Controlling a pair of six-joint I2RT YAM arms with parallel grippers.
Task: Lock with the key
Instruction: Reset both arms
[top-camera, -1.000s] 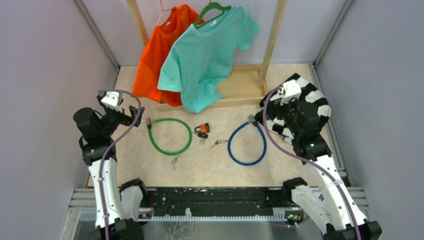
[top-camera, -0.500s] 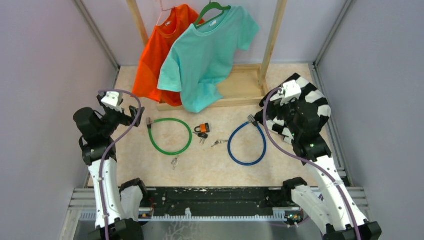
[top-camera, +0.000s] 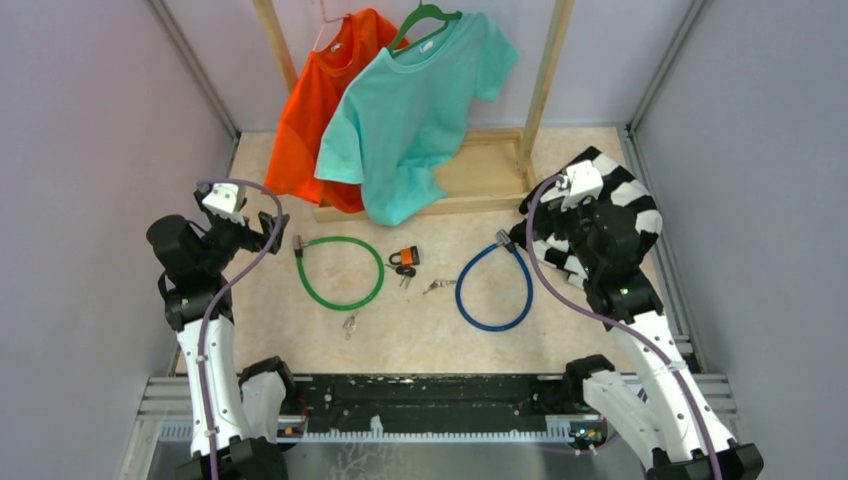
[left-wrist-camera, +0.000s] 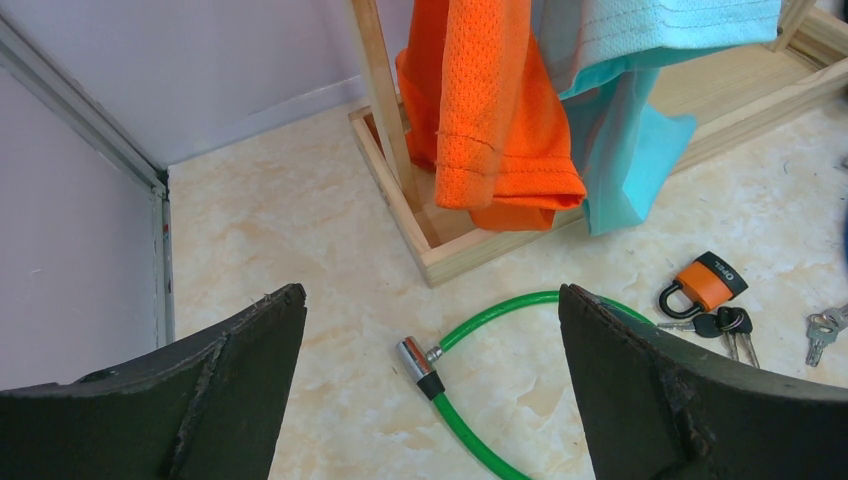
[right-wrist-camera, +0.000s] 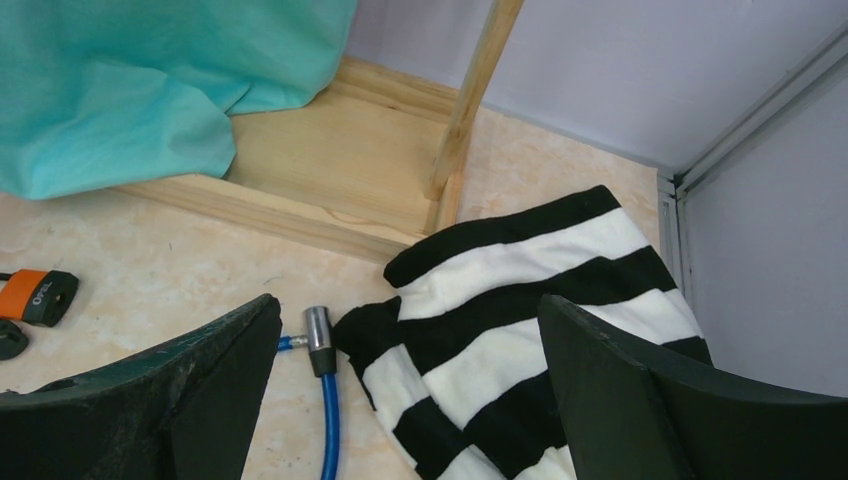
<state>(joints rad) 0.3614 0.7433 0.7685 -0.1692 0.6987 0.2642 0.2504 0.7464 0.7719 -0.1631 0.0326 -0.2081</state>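
An orange padlock (top-camera: 405, 256) lies mid-table with a bunch of keys (top-camera: 405, 276) at it; it also shows in the left wrist view (left-wrist-camera: 710, 282) and in the right wrist view (right-wrist-camera: 40, 296). A loose key (top-camera: 437, 286) lies to its right. A green cable lock (top-camera: 340, 272) lies to the left, with a small key (top-camera: 349, 323) below it. A blue cable lock (top-camera: 493, 290) lies to the right. My left gripper (top-camera: 272, 230) is open and empty, above the green cable's metal end (left-wrist-camera: 415, 358). My right gripper (top-camera: 522, 238) is open and empty, above the blue cable's metal end (right-wrist-camera: 319, 340).
A wooden rack (top-camera: 480, 175) at the back holds an orange shirt (top-camera: 315, 110) and a teal shirt (top-camera: 410, 110) on hangers. A black-and-white striped cloth (right-wrist-camera: 520, 290) lies under my right gripper, touching the blue cable's end. Grey walls close in both sides.
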